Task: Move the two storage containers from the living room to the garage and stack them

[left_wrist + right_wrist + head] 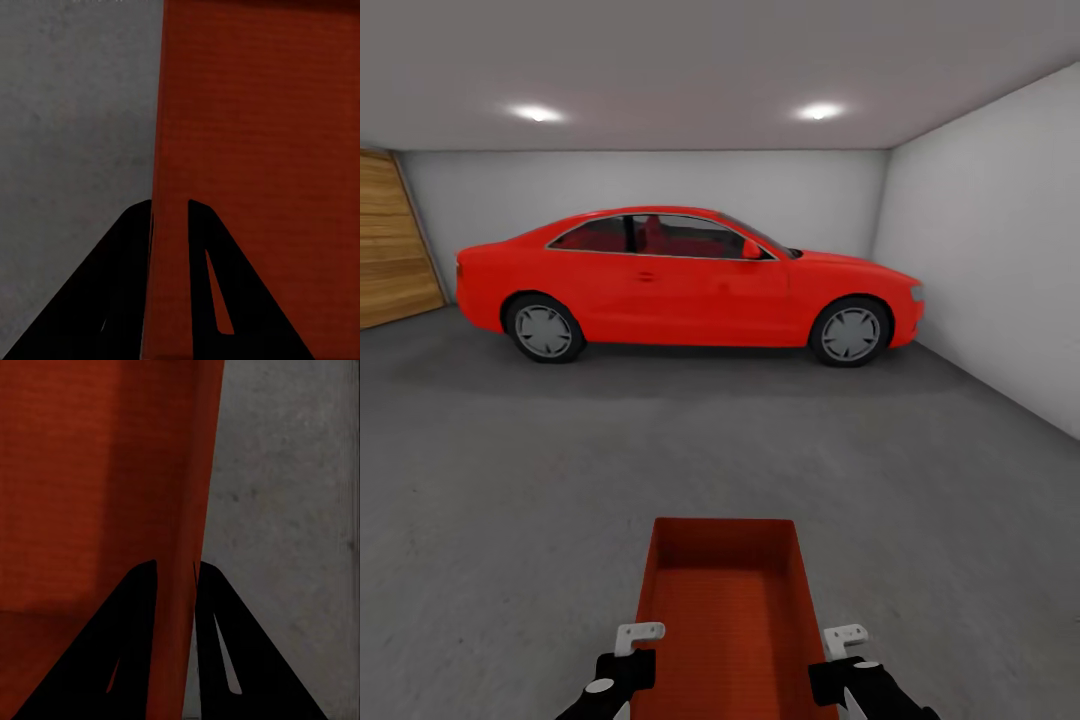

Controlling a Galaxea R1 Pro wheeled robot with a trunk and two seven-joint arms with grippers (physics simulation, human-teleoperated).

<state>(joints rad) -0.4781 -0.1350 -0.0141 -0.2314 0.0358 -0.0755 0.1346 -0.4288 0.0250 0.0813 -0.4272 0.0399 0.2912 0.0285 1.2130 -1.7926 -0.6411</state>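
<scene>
One red-orange open-topped storage container [725, 600] sits low in front of me in the head view, over the grey concrete floor [510, 450] of the garage. My left gripper [640, 635] is shut on its left wall, and my right gripper [843, 638] is shut on its right wall. In the left wrist view the left gripper [171, 204] straddles the thin wall of the container [255, 112], with floor [75, 112] beside it. In the right wrist view the right gripper [178, 564] pinches the container [90, 472] wall the same way, floor [285, 472] beyond.
A red car [690, 285] is parked across the far end of the room. A wooden door [390, 240] stands at the far left and a white wall [990, 250] runs along the right. Open concrete lies between me and the car.
</scene>
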